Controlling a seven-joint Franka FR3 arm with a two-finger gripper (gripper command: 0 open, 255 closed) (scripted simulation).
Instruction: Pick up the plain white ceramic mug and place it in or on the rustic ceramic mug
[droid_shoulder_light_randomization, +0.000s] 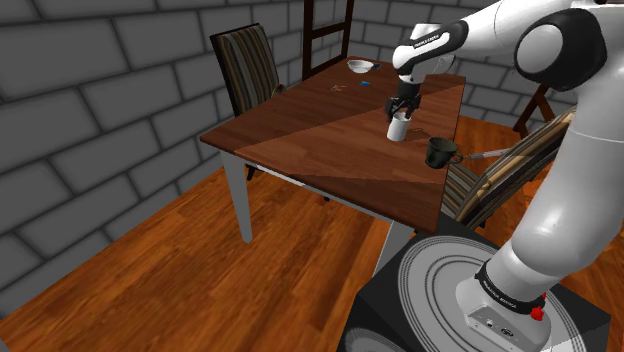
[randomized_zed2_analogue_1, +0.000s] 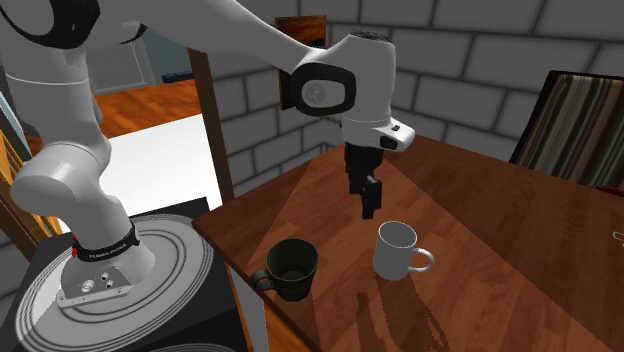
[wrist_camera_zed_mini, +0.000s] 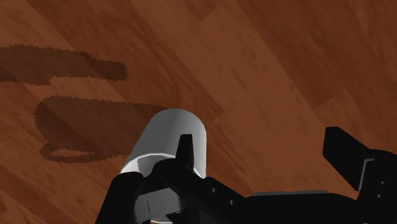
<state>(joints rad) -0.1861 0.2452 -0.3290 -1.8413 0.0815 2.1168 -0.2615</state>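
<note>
First, the shoulder view: the brown wooden table (droid_shoulder_light_randomization: 330, 130) fills the middle of the frame. The black gripper (droid_shoulder_light_randomization: 403, 106) hangs right of centre near the top, just above the white mug (droid_shoulder_light_randomization: 398, 129). The dark mug (droid_shoulder_light_randomization: 438, 152) stands close by, lower right of the white one, near the table's edge. A small white bowl (droid_shoulder_light_randomization: 360, 66) sits at top centre, and a striped chair (droid_shoulder_light_randomization: 245, 60) stands at upper left.

Next, the second exterior view: the gripper (randomized_zed2_analogue_1: 368, 200) hovers at frame centre, apart from the white mug (randomized_zed2_analogue_1: 395, 250), which stands upright lower right of it with its handle pointing right. The dark mug (randomized_zed2_analogue_1: 292, 268) stands left of the white one, at lower centre.

Lastly, the wrist view: the fingers (wrist_camera_zed_mini: 184, 153) stand apart, clasping nothing. The white mug (wrist_camera_zed_mini: 172, 130) shows beyond one finger, not between the two.
</note>
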